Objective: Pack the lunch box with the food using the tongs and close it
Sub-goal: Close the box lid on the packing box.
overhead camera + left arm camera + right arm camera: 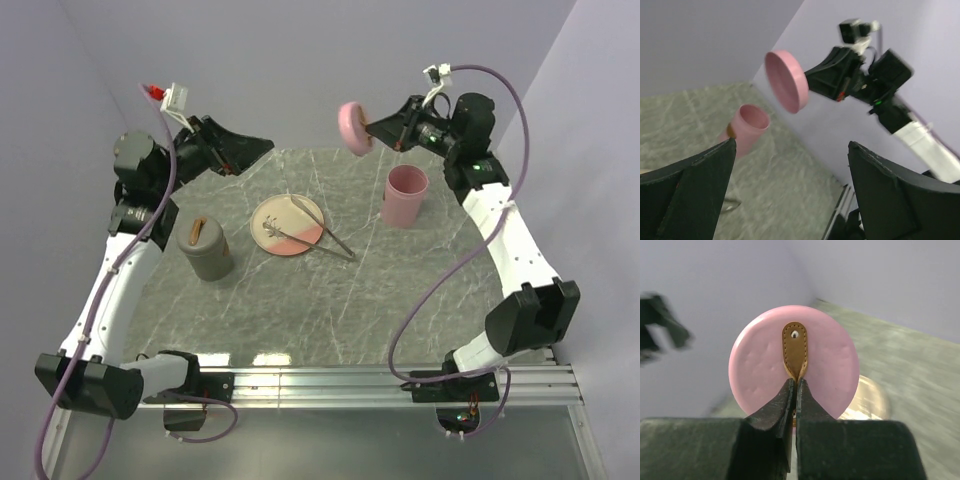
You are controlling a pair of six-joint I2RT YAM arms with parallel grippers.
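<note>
Tongs point(322, 233) lie flat on the table point(300, 310), in the middle. The joined end is on the near right, off the plate point(276, 212). The two thin arms open toward the far left and rest across the plate. So the long way of the tongs runs from near right to far left.

A small printed sprig is on the plate by the tong tips.

The pink lunch box point(405, 195) stands up on the right side, well apart from the plate. Its top is open. I cannot tell what is inside it. The grey pot point(205, 250) stands on the left, near the plate. Its lid is on, with a brown strap on top.

The right gripper point(796, 382) is up in the air, on the far side of the pink lunch box. It is pinched tight on the brown strap point(795, 347) of the pink lid point(825, 360). The lid stands on its edge.

The left gripper point(252, 158) is up in the air at the far left. Its fingers are spread wide and hold nothing.

I count one pair of tongs, one plate, two pots and two lids.
</note>
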